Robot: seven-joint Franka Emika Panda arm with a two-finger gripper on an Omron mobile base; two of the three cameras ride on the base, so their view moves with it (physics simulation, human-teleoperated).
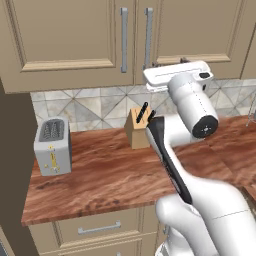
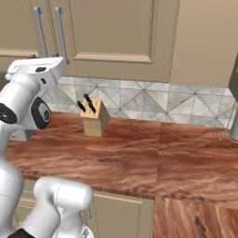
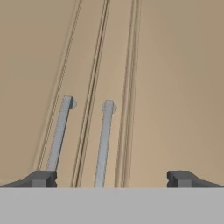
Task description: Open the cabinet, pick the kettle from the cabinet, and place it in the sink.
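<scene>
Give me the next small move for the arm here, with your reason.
Probably ease the hand forward and close on the right door handle. Both cabinet doors are shut, and the gripper is open, facing the two handles without touching either. In the hand view that handle lies between the fingertips, while the left handle sits nearer one tip, so a slight sideways centring may help first.

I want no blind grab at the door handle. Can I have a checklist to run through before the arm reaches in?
1. Cabinet doors shut: ok, both closed.
2. End effector open: ok, fingertips spread wide.
3. Handle lined up: ok, right bar handle sits between the fingertips; left bar handle is near the left one.
4. Contact with handle: not ok, none yet.
5. Kettle inside: cannot tell.
6. Knife block below the hand: ok, clear.
</scene>
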